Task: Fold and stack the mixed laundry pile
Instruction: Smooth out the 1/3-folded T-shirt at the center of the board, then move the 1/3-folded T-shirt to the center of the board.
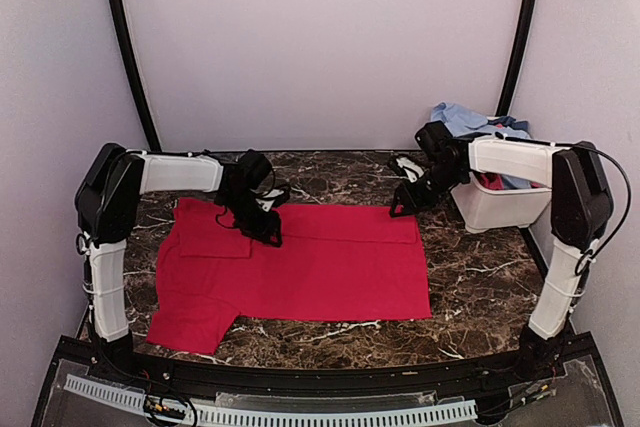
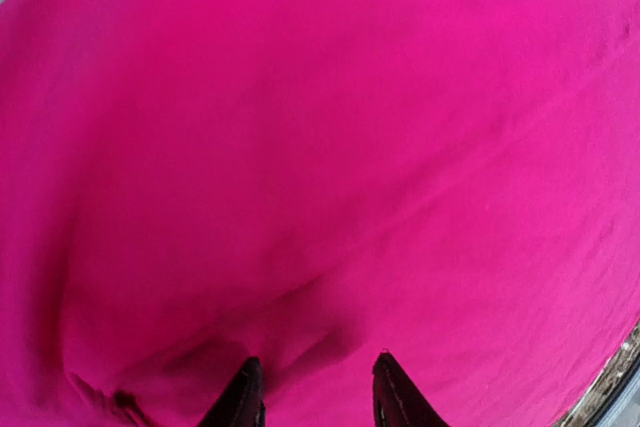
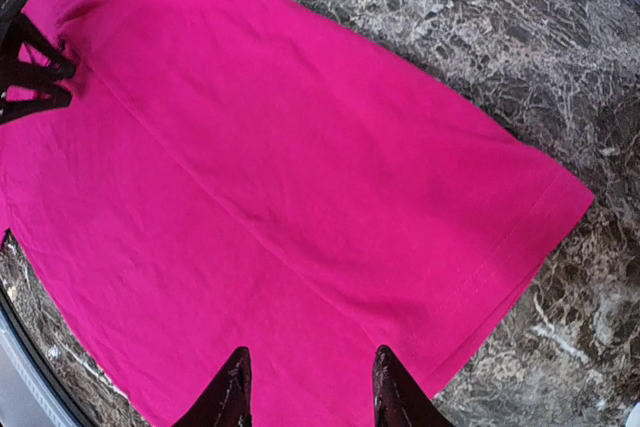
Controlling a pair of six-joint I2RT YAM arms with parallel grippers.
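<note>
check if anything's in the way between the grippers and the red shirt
Nothing visible does. The left gripper is right over the red shirt near its far edge, the right gripper by its far right corner. The white tub sits off to the right.

Bright, even light; wrist views render red garment (image 2: 320,147) magenta, edges warped.

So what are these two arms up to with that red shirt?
Two robot arms are folding laundry. A red shirt lies spread on the table. The left pincer is low over the shirt's far left part; the right pincer hovers open at its far right corner. More clothes wait in the tub.
</note>
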